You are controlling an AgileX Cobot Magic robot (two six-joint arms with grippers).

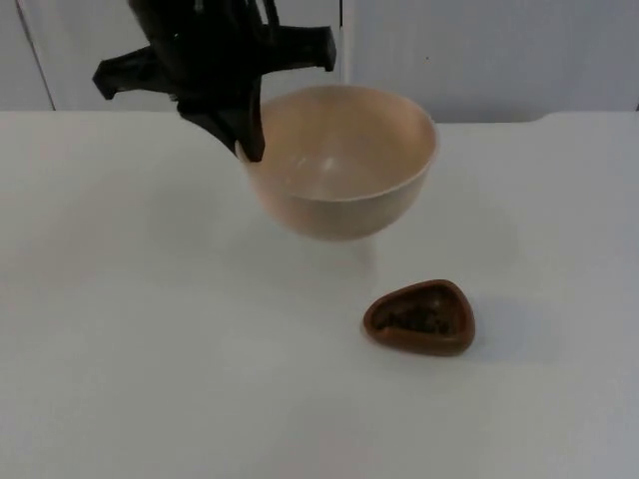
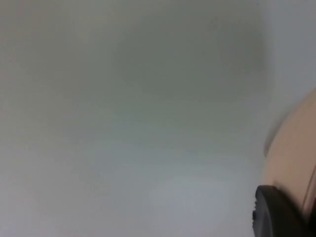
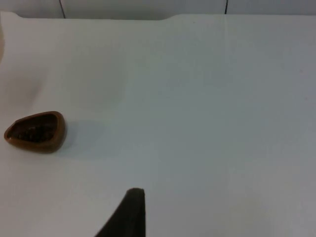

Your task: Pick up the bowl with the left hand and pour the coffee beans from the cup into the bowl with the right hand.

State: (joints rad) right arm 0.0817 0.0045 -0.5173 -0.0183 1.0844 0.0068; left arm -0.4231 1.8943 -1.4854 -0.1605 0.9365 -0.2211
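Observation:
My left gripper (image 1: 248, 148) is shut on the left rim of a wide beige bowl (image 1: 344, 165) and holds it upright above the table, casting a shadow below. The bowl's inside looks empty. In the left wrist view the bowl's outer wall (image 2: 295, 148) curves beside one black fingertip (image 2: 275, 213). A small brown, rounded-triangular cup (image 1: 419, 317) with dark coffee beans in it stands on the table in front of the bowl and slightly to its right. The right wrist view looks across the table at that cup (image 3: 35, 131), some way off from the right gripper (image 3: 129, 213).
The white table (image 1: 140, 349) stretches out around the cup. The grey partition wall (image 1: 499, 50) closes off the back edge, just behind the raised bowl.

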